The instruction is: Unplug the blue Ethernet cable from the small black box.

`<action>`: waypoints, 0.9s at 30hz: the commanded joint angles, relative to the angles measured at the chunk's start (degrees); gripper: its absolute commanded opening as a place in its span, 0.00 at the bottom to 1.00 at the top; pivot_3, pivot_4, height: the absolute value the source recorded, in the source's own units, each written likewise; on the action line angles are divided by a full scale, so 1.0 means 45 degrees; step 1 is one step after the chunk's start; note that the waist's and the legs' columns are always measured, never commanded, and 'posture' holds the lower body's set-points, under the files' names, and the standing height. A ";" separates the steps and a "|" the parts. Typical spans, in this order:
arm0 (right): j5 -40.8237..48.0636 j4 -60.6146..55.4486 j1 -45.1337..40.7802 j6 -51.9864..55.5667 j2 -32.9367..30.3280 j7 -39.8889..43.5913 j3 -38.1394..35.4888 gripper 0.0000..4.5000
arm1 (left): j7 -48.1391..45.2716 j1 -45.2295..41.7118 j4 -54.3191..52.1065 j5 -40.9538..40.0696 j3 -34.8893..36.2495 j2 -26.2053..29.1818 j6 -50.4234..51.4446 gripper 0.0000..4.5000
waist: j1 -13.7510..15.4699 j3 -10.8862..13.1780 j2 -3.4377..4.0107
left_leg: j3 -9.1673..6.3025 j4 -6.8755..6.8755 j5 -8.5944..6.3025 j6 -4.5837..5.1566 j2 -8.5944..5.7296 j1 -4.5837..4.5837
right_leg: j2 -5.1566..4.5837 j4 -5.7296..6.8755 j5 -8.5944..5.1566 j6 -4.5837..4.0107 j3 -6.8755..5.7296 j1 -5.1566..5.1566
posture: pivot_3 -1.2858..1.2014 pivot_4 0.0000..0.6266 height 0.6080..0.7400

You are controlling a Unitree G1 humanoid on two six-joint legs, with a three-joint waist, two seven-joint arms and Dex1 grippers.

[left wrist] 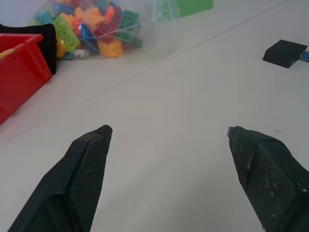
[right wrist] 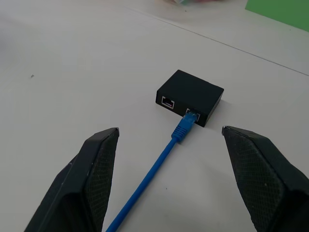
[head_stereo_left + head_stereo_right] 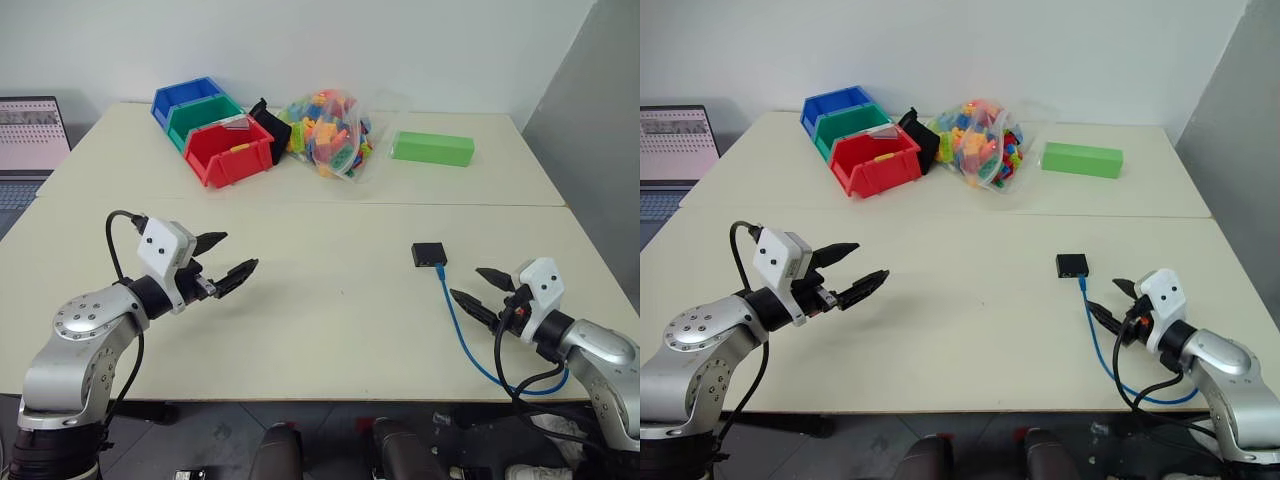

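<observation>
We list a cream desk (image 3: 330, 320) beneath a white wall. The small black box (image 3: 429, 254) lies on it, blue Ethernet cable (image 2: 159, 162) plugged in; right gripper (image 3: 479, 288) just beside the box, left gripper (image 3: 226, 260) well apart, both spread wide, empty.

Ethernet cable (image 2: 159, 162) plugged into box (image 2: 193, 94), on table (image 3: 330, 300)

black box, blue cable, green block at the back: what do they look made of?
Small black box: likely moulded plastic, matte, with sharp edges and no glare. Blue Ethernet cable: smooth, flexible plastic-looking jacket that lies in a curve, ending in a blue plug boot. Green block: uniform matte green, maybe plastic or foam; can't tell.
</observation>
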 commanded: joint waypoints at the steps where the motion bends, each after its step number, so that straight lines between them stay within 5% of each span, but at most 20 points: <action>1: 0.0033 -0.0079 -0.0101 -0.0302 -0.0113 0.0122 -0.0129 0.80 | -0.0063 0.0095 -0.0526 -0.0015 0.0182 0.0105 -0.0304 0.91 | 0.0000 0.0000 0.0000 | 0.0000 0.0000 0.0000 0.0000 0.0000 0.0000 | 0.0000 0.0000 0.0000 0.0000 0.0000 0.0000 | 0.52 0.24 1.00; 15: -0.0005 -0.0624 -0.0003 0.0271 0.0014 -0.0322 0.0152 0.80 | -0.0493 0.0224 -0.0814 -0.0229 -0.0318 0.0353 0.0134 0.91 | -0.0001 0.0000 0.0001 | 0.0000 0.0000 0.0000 0.0000 0.0000 0.0001 | 0.0000 0.0001 0.0000 0.0000 0.0001 0.0000 | 0.52 0.24 1.00; 27: -0.2078 -0.1156 0.0483 0.0853 0.2335 -0.3813 0.2119 0.80 | -0.1943 -0.0015 -0.1521 -0.0667 -0.2038 0.0640 0.0488 0.91 | -0.0001 -0.0001 0.0009 | 0.0000 0.0001 0.0000 0.0000 0.0002 0.0000 | 0.0000 0.0002 -0.0001 0.0000 0.0002 -0.0004 | 0.52 0.24 1.00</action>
